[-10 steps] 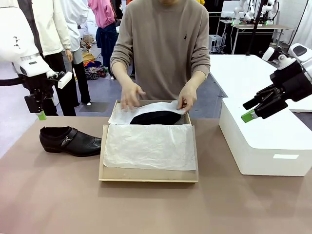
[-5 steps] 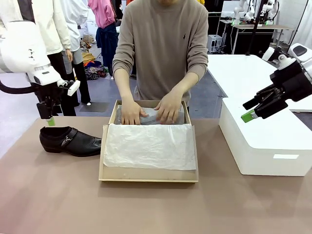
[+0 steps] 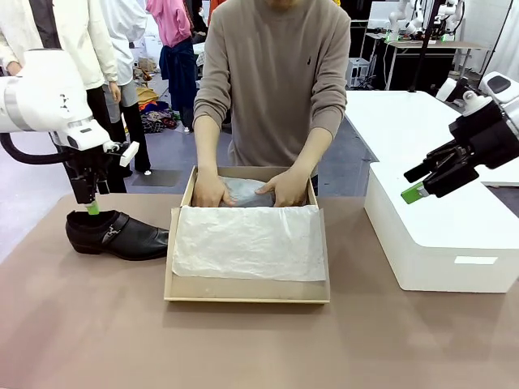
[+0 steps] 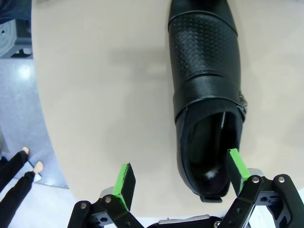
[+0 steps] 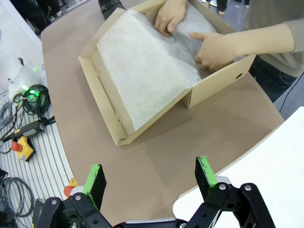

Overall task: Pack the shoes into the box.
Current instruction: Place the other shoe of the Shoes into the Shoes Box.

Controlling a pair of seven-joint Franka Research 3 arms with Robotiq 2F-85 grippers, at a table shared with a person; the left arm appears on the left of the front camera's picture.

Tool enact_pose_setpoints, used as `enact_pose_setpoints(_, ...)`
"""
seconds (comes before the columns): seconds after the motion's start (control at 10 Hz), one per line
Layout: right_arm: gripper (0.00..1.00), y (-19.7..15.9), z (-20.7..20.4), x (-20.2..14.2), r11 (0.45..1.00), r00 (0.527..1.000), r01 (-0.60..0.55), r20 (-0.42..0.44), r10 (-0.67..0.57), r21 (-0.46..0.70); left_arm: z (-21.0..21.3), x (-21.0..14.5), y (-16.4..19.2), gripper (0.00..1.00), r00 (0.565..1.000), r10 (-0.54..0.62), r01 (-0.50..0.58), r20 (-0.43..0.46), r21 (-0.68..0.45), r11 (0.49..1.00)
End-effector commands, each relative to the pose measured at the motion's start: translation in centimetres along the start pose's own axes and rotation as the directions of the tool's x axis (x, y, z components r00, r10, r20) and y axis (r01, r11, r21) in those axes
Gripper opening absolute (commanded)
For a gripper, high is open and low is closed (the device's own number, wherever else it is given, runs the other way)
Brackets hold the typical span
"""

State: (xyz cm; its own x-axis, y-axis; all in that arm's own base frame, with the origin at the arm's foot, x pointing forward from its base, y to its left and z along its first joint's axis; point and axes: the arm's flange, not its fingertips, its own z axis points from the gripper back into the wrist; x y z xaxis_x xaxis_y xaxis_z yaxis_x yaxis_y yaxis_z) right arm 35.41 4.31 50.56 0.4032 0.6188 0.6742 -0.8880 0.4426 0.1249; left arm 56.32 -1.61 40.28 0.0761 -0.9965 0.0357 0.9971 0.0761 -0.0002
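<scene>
One glossy black shoe (image 3: 117,234) with a buckled strap lies on the table left of the brown box (image 3: 243,293), toe toward the box. My left gripper (image 3: 92,207) hangs open just above the shoe's heel. In the left wrist view the shoe (image 4: 204,80) points away, and one green fingertip (image 4: 236,165) is over its heel opening while the gripper (image 4: 180,172) stays open. A person's hands (image 3: 284,188) press white tissue paper (image 3: 247,243) down in the box's far half. My right gripper (image 3: 415,188) is open in the air at the right, and the right wrist view looks past the gripper (image 5: 150,178) to the box (image 5: 216,83).
A larger white box (image 3: 442,243) stands at the right under my right gripper. The table's left edge (image 4: 45,118) runs close to the shoe. Bare tabletop lies in front of the brown box. Clothed mannequins stand behind at the far left.
My left gripper came down and to the right, ending over the shoe's heel. The person folded tissue over a black shoe in the box and now presses it down. The right arm stayed still.
</scene>
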Motion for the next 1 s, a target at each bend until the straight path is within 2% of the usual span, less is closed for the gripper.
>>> enact_pose_setpoints(0.0, 1.0, -0.3, -0.1, 0.0, 1.0, 0.999, -0.023, 0.03, 0.022, 0.011, -0.5, 0.0, 0.8, 1.0, 1.0, -0.023, 0.023, 0.006, 0.002, 1.0)
enact_pose_setpoints(0.6, 1.0, -0.3, -0.1, 0.0, 1.0, 0.999, -0.023, 0.03, 0.022, 0.011, -1.7, -1.1, 2.2, 1.0, 0.997, -0.074, 0.074, -0.01, -0.012, 0.997)
enact_pose_setpoints(0.7, 1.0, -0.3, -0.1, 0.0, 1.0, 0.999, -0.023, 0.03, 0.022, 0.011, -1.8, -0.6, 1.7, 1.0, 0.999, -0.039, 0.038, -0.002, -0.011, 0.999)
enact_pose_setpoints(0.9, 1.0, -0.3, -0.1, 0.0, 1.0, 0.999, -0.023, 0.03, 0.022, 0.011, -1.8, -0.6, 1.7, 1.0, 0.999, -0.039, 0.038, -0.002, -0.011, 0.999)
